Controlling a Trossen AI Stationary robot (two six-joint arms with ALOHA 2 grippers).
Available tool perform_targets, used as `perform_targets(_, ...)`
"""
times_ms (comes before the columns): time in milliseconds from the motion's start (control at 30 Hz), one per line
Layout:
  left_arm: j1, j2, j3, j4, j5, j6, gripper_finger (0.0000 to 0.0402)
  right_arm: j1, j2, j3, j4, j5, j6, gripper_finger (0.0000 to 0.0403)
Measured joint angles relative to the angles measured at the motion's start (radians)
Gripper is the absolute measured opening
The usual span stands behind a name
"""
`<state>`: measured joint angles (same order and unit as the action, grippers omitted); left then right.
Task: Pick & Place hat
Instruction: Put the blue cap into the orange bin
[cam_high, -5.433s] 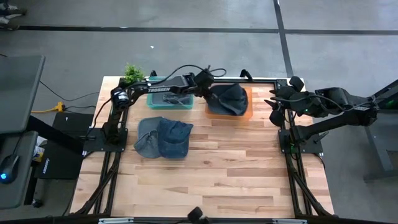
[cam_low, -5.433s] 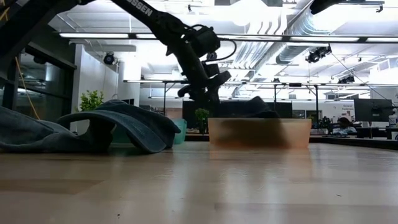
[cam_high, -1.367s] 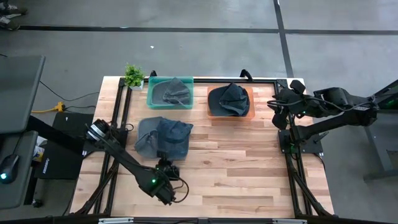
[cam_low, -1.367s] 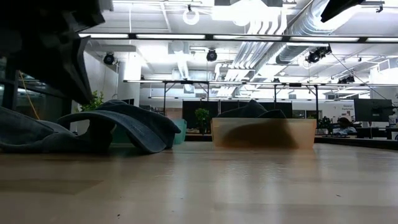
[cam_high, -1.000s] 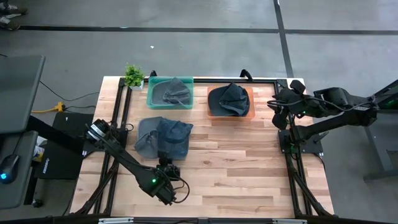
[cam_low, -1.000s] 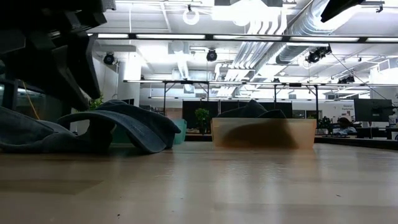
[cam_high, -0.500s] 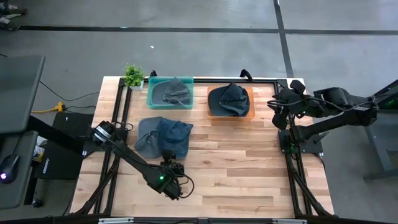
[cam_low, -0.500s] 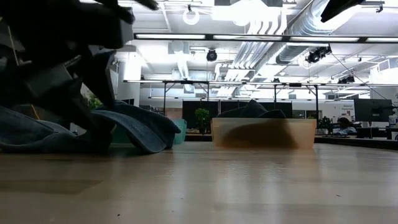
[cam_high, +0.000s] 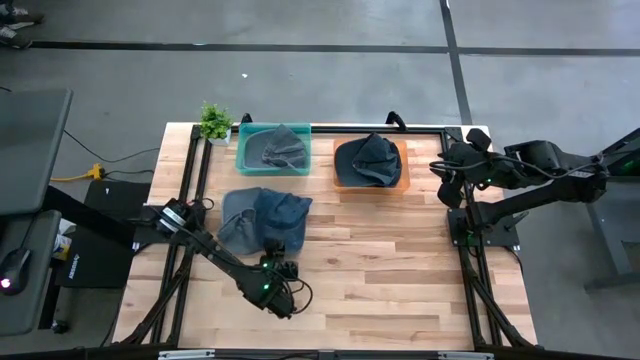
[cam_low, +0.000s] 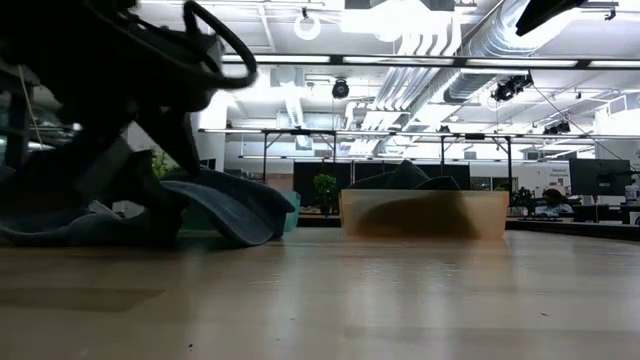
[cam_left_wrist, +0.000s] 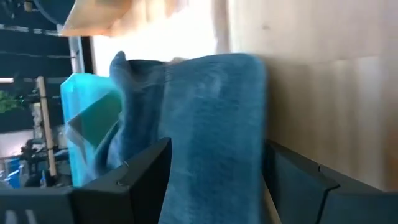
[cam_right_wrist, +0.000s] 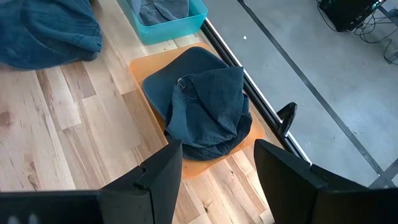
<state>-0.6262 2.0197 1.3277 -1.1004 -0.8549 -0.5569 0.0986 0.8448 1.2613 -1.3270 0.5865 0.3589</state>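
Hats on table: two blue denim hats (cam_high: 263, 220), overlapping, loose on the wooden table (cam_high: 380, 270).
Hats in bins: one in the teal bin (cam_high: 273, 150), one dark hat (cam_high: 368, 158) in the orange bin (cam_high: 398, 172).
Left gripper (cam_high: 274, 250): jaws wide apart, straddling the near edge of the loose hats; the cloth lies between the fingers, not clamped.
Right gripper (cam_high: 441, 170): parked at the table's right edge, jaws apart, holding nothing.
Plant (cam_high: 214, 121): one, at the far-left corner.

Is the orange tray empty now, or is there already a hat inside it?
Not empty. One dark blue hat lies crumpled inside the orange tray, seen from above and from the right wrist.
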Motion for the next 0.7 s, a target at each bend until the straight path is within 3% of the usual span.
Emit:
perform_targets(133,0.015,0.000,0.000,-0.003,-0.019,0.005,0.0228,0.000,0.000,0.000,0.000,0.000,0.000,0.0195)
perform_targets(233,0.019,0.000,0.000,-0.002,-0.013,0.004,0.0198,0.000,0.000,0.000,0.000,0.000,0.000,0.0195)
perform_targets(533,0.024,-0.002,0.033,-0.035,-0.030,-0.003,0.0019,0.000,0.000,0.000,0.000,0.001,0.000,0.0195)
perform_targets(700,0.025,-0.003,0.089,-0.065,-0.050,-0.023,0.0009,0.000,0.000,0.000,0.000,0.001,0.000,0.0195)
